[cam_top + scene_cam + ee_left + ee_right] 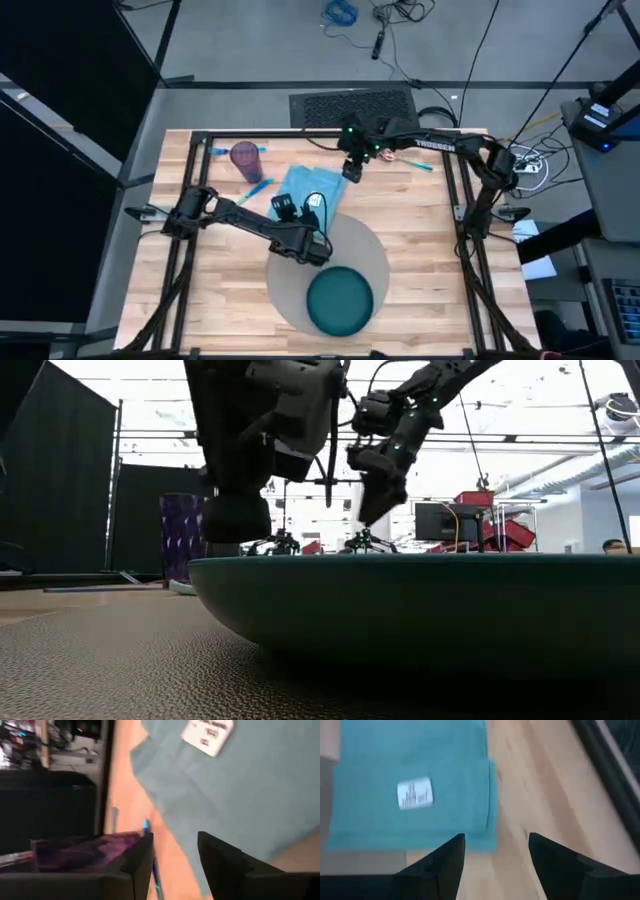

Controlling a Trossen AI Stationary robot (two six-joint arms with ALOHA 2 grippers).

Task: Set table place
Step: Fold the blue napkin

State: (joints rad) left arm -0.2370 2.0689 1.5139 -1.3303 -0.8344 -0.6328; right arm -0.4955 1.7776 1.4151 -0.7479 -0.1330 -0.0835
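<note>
The round grey placemat [375, 255] lies on the light-wood table [420, 230] near its front edge. A dark teal plate [340, 300] rests on the placemat's near part. A folded light blue napkin [305, 188] with a white label [415, 794] lies flat behind the placemat. My left gripper [300, 207] hovers open over the napkin's near edge, nothing between its fingers [172, 862]. My right gripper [352, 170] hangs open above the napkin's far right corner [495, 855], clear of it. In the low view the plate [420, 610] fills the foreground.
A purple tumbler [246, 158] stands at the far left of the table, with a blue utensil [258, 188] lying beside it. Another blue utensil [418, 162] lies at the far right. Bare wood shows to the right of the placemat and napkin.
</note>
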